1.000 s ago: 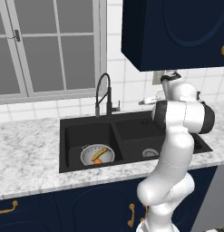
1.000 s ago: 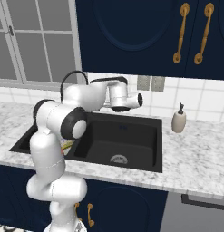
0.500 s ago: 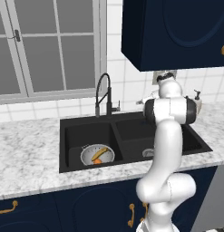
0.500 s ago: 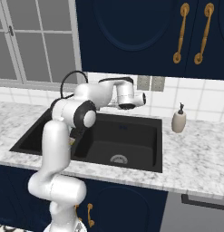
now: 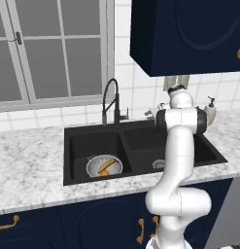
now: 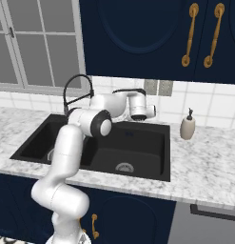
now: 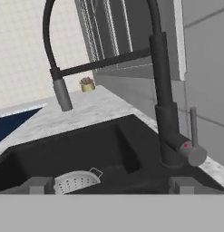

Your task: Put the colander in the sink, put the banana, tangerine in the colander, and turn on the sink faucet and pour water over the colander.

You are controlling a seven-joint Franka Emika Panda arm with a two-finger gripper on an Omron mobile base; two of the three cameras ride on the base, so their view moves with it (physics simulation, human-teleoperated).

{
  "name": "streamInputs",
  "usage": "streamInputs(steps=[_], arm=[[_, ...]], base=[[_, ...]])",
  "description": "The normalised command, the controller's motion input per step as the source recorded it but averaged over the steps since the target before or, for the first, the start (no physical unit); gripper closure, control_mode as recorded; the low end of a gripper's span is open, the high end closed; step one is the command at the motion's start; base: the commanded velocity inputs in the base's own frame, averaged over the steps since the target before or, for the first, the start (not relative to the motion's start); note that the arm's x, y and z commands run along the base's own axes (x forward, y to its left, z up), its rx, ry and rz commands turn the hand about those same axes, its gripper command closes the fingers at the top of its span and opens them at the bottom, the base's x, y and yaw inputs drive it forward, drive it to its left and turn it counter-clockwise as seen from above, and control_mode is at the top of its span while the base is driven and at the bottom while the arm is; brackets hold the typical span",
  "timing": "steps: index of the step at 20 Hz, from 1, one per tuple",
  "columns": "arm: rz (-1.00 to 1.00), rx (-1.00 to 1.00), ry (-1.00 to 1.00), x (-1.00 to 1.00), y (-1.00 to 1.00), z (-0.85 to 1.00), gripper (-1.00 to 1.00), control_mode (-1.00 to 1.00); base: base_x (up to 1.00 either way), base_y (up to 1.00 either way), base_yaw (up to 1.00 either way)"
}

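Gripper wide, facing tall black arched faucet.

Colander bottom cut off in hand view; fruit unseen there.

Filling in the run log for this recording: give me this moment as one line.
stage: faucet not on | colander in left basin of sink, banana and tangerine inside | claw open near faucet
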Motion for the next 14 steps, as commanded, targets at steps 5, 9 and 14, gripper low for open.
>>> streamInputs(steps=[5, 9, 14], arm=[[0.04, 0.0, -0.22, 0.18, 0.05, -0.1, -1.0, -1.0], [0.0, 0.0, 0.0, 0.36, 0.08, 0.0, -1.0, -1.0], [0.0, 0.0, 0.0, 0.44, 0.18, 0.0, -1.0, -1.0]], base=[[0.0, 0.0, 0.0], [0.0, 0.0, 0.0], [0.0, 0.0, 0.0]])
